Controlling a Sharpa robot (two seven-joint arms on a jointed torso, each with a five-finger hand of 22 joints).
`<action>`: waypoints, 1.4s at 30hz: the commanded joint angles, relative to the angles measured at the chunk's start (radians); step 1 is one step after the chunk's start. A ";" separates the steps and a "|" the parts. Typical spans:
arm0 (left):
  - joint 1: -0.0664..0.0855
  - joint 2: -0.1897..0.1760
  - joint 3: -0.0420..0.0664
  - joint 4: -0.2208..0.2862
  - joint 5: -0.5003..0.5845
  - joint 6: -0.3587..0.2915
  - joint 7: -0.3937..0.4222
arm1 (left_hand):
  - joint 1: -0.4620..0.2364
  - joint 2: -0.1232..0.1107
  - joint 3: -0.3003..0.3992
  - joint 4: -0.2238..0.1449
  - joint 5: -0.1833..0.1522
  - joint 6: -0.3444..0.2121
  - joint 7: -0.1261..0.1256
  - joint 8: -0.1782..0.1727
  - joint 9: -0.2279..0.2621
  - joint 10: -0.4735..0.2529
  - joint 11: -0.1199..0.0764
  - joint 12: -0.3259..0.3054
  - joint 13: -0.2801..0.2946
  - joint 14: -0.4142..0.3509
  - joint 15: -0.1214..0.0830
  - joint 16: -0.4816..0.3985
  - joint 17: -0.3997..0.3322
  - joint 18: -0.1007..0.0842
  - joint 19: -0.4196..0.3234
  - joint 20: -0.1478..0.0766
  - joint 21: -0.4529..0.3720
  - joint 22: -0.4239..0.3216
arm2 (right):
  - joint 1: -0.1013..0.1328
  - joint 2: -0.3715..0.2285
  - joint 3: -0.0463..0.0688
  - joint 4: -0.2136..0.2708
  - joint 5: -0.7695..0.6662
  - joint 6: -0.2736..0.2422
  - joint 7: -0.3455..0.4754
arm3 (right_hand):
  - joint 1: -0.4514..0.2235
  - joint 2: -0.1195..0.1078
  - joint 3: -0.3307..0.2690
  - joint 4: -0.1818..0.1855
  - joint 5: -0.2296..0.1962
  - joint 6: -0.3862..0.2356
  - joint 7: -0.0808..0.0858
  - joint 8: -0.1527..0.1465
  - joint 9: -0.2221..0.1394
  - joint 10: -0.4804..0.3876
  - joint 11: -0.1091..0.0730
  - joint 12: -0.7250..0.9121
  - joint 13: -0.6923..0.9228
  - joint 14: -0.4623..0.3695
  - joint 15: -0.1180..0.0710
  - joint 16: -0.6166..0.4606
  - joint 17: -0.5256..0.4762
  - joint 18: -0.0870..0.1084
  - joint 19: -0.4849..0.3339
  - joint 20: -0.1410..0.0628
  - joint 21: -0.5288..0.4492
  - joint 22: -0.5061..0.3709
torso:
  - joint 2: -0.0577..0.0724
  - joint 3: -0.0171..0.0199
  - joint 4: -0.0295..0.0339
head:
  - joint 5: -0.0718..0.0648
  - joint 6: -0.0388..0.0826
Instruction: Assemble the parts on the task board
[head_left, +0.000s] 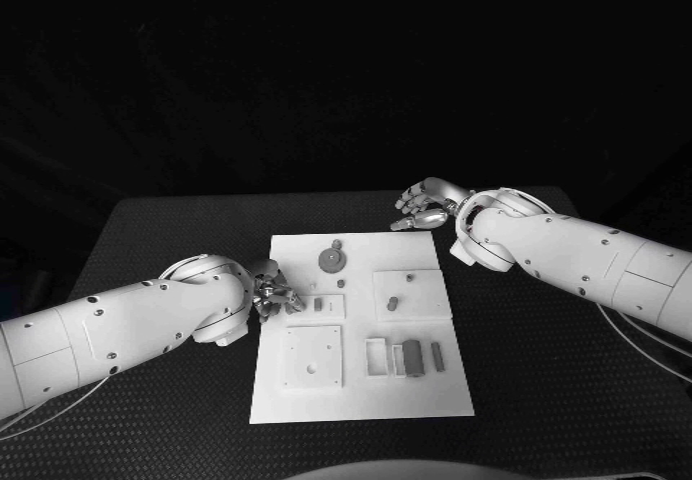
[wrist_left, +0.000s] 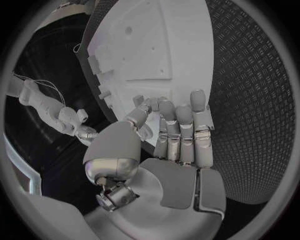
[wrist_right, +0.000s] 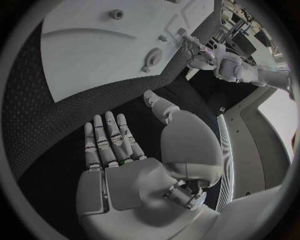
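The white task board (head_left: 361, 400) lies in the middle of the black table. On it are a round toothed disc (head_left: 332, 262), a short peg (head_left: 391, 301) on a raised square plate, and dark bars (head_left: 413, 357) in a small tray. My left hand (head_left: 274, 290) is at the board's left edge, its fingers stretched side by side (wrist_left: 178, 130) and the thumb tip close to a small part there. Whether it pinches that part cannot be told. My right hand (head_left: 428, 205) hovers off the board's far right corner, with its fingers straight (wrist_right: 109, 142), the thumb apart and nothing in it.
A square plate with a hole (head_left: 313, 357) sits at the board's near left. The board (wrist_right: 94, 50) and the disc (wrist_right: 152, 57) lie nearer to me than my right hand. Bare black table (head_left: 562, 400) surrounds the board on all sides.
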 joint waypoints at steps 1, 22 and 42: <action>-0.003 -0.004 -0.003 -0.007 -0.004 0.028 -0.017 | 0.031 0.022 0.017 -0.021 0.003 0.000 -0.007 0.003 0.006 0.026 -0.029 0.004 0.001 0.009 0.000 0.005 0.001 0.002 -0.003 -0.001 0.005 0.025 | 0.000 0.001 0.000 0.001 -0.011 0.012 0.005 | 0.007 -0.007 0.000 0.008 -0.001 -0.007 0.033 0.005 0.002 0.003 0.000 -0.004 -0.001 -0.008 -0.002 0.007 0.002 -0.017 -0.009 -0.001 -0.006 0.013 | 0.000 0.0011 -0.0004 | 0.001 0.002; -0.002 0.017 -0.003 -0.009 -0.110 0.030 -0.041 | 0.014 0.022 0.008 -0.007 0.003 -0.003 -0.004 0.000 0.007 0.023 -0.027 0.002 -0.001 0.007 -0.002 0.002 -0.002 0.002 -0.006 0.001 0.011 0.023 | -0.001 0.001 -0.001 0.002 -0.011 0.014 0.003 | 0.007 -0.007 0.000 0.010 -0.001 -0.009 0.031 0.006 0.002 0.003 -0.001 -0.005 -0.003 -0.010 -0.001 0.007 0.003 -0.017 -0.008 -0.001 -0.007 0.015 | 0.001 0.0029 -0.0021 | 0.002 -0.001; -0.002 0.030 -0.003 -0.016 -0.094 0.057 -0.057 | -0.070 0.017 -0.108 -0.018 0.003 0.004 -0.008 0.002 0.017 0.028 -0.030 0.008 0.001 0.010 -0.006 0.005 -0.005 0.004 -0.012 -0.003 0.020 0.021 | -0.001 0.002 -0.001 0.001 -0.011 0.018 0.003 | 0.006 -0.006 -0.001 0.012 -0.001 -0.009 0.032 0.008 0.003 0.004 -0.001 -0.005 -0.003 -0.012 0.000 0.008 0.003 -0.017 -0.009 -0.001 -0.008 0.016 | 0.001 0.0020 -0.0017 | 0.001 -0.003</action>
